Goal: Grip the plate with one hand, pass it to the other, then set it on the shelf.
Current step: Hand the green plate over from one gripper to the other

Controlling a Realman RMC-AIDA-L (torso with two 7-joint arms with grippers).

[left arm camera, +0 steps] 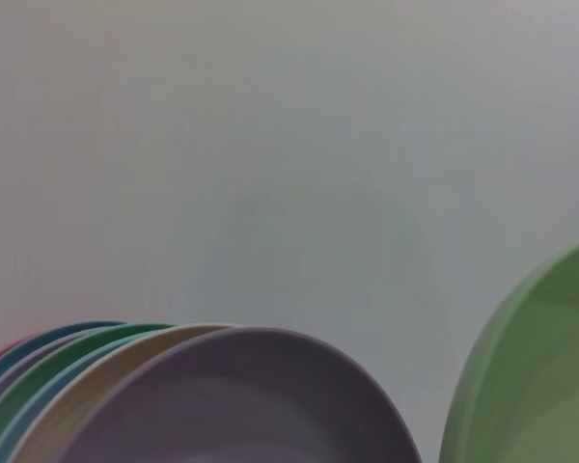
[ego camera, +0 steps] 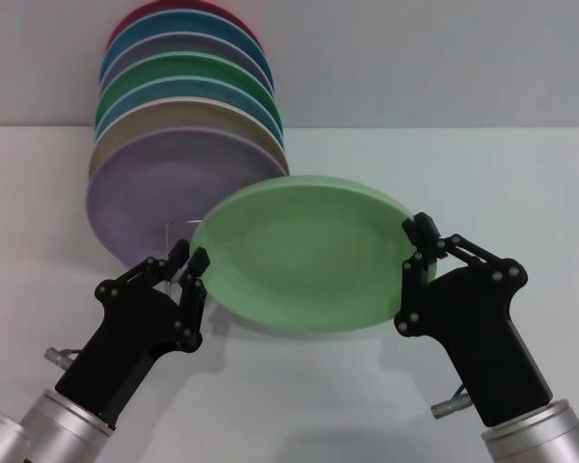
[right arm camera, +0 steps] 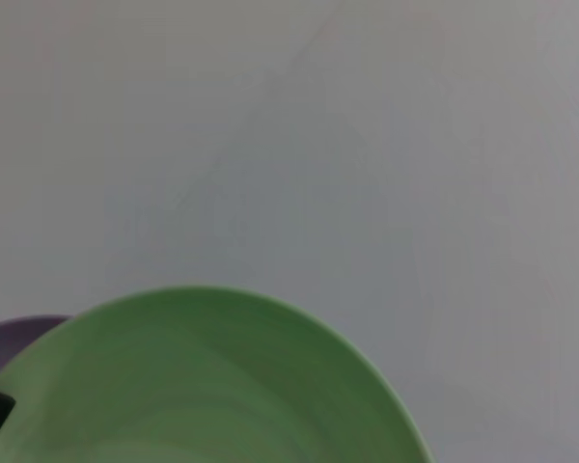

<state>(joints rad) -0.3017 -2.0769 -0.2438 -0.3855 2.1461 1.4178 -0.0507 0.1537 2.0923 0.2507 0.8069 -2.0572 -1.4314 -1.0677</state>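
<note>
Your right claw point(ego camera: 417, 253) is pinching the right rim of the plate point(ego camera: 304, 253), keeping it lifted above the surface point(ego camera: 521, 183). Your left claw point(ego camera: 191, 275) is closing just beside its left rim, near the shelf point(ego camera: 177, 232).

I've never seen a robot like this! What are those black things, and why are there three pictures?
The black things are the robot's two hands. The big picture looks down from its head; the other two come from cameras on its wrists. The right hand pinches the rim of a light green plate, holding it above the white table. The left hand is closing right beside the plate's other edge. Behind stands a row of coloured plates, leaning upright, with a lilac plate in front.
</note>
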